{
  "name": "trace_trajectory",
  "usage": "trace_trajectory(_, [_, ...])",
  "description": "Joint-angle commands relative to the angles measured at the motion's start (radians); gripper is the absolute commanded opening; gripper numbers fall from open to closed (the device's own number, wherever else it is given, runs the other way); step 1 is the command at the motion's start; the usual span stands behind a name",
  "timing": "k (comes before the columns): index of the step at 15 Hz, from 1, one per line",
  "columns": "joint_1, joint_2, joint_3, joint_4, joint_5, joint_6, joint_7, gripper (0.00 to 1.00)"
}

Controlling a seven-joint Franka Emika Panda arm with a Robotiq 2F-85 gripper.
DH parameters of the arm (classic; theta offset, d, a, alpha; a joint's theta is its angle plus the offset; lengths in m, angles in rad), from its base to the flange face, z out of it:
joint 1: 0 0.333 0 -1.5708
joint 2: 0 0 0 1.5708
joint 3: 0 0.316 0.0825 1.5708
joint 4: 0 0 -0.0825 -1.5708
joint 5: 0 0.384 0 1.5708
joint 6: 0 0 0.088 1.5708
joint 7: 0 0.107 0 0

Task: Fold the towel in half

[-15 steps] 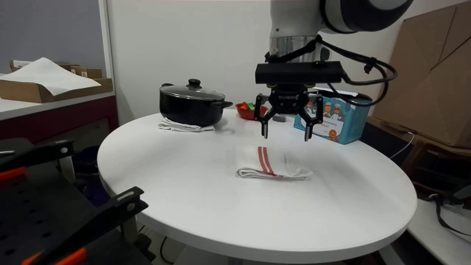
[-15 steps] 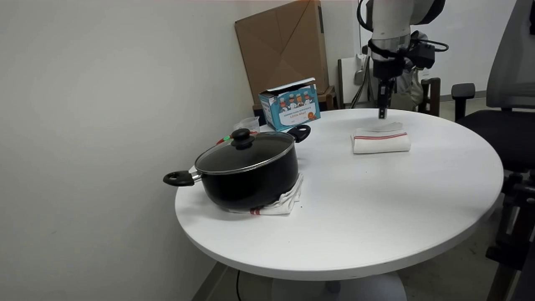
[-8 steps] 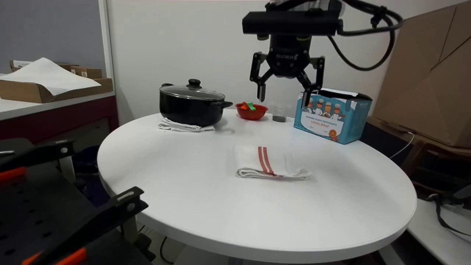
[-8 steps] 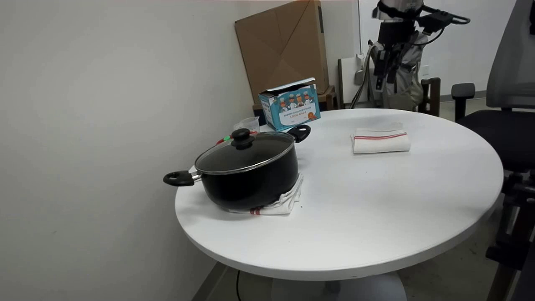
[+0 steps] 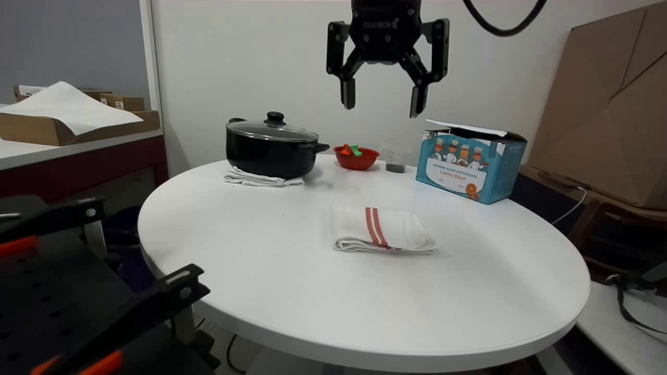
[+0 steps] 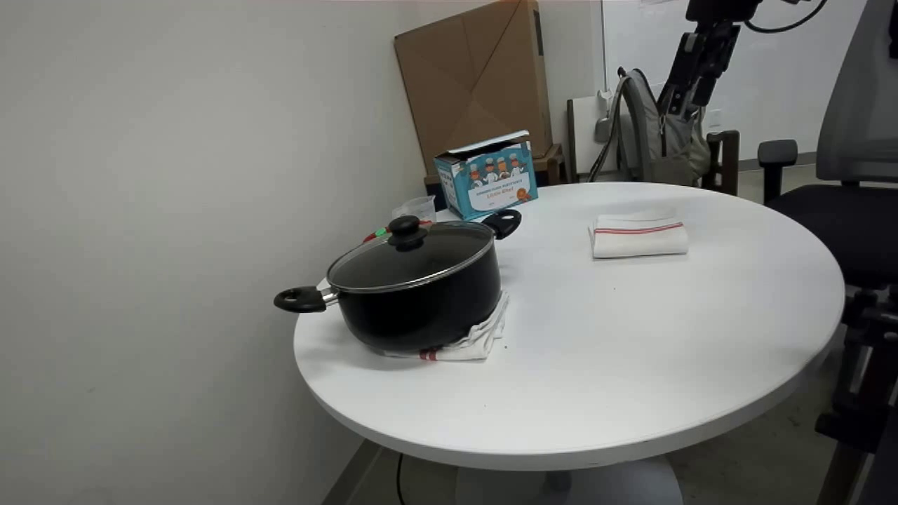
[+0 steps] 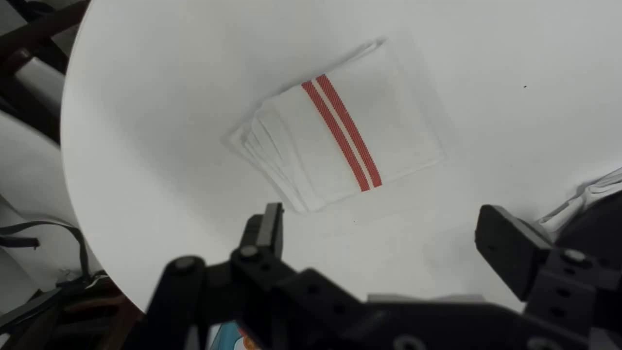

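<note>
Gripper (image 5: 382, 105) up high over the table (image 5: 292, 302), fingers (image 7: 269, 224) spread wide, only air between them, well apart from the towel (image 5: 401, 229). Towel lies on the table, folded in layers, red stripes facing up; wrist view shows the layers fanned at one end. In both exterior views, lidded black pot (image 6: 421, 308) sits on another white cloth (image 6: 480, 344); blue box (image 6: 491, 182) stands near the table edge.

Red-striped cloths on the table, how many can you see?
2: the folded towel lying in the open, and a cloth partly hidden under the black pot. Others could be hidden beneath it.
</note>
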Motion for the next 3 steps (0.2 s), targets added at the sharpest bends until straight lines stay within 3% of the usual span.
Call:
trace_trajectory(1, [0.006,-0.029,-0.001,-0.025,-0.011,-0.013,0.004,1.0])
trace_trajectory(3, [0.011,-0.059,-0.003,-0.052,-0.014,-0.025,0.005,1.0])
